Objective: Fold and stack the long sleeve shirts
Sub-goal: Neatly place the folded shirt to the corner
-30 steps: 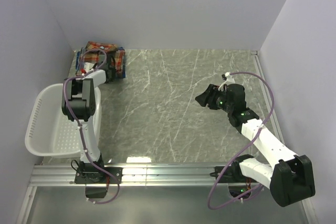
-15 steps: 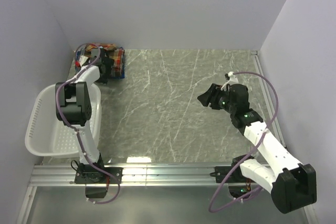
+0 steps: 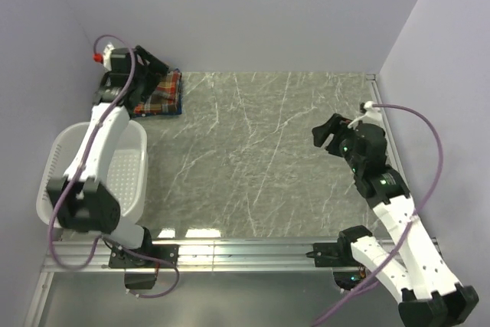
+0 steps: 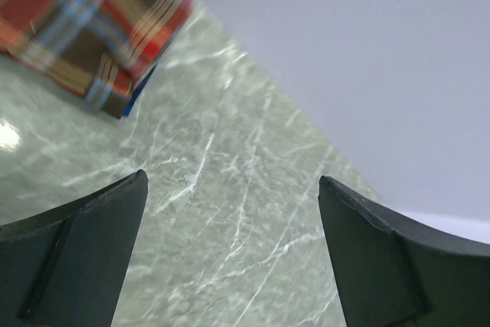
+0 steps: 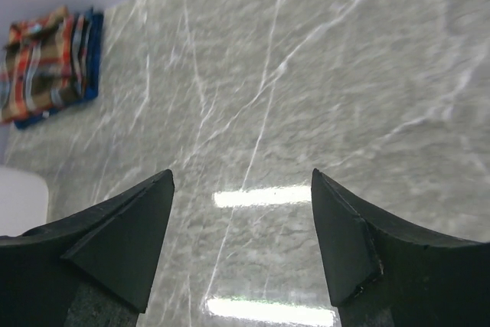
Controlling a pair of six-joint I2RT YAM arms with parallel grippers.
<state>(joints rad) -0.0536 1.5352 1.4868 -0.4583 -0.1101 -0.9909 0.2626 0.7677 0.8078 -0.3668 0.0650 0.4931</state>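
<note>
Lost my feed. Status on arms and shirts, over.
Left jaws open, empty, far-left corner. Right jaws open, empty, right side. Red-orange shirt folded atop blue shirt there. Basket left, not blocking.

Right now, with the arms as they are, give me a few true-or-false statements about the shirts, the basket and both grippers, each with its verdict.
1. The red-orange plaid shirt lies folded on top of the blue shirt. True.
2. The left gripper is clamped on the stack. False: its jaws stand wide open and hold nothing, and the stack lies off to one side in the left wrist view.
3. The right gripper is open and empty above the bare marble table. True.
4. The folded shirts sit inside the white slotted basket. False: they lie on the table in its far left corner, beyond the basket.
</note>
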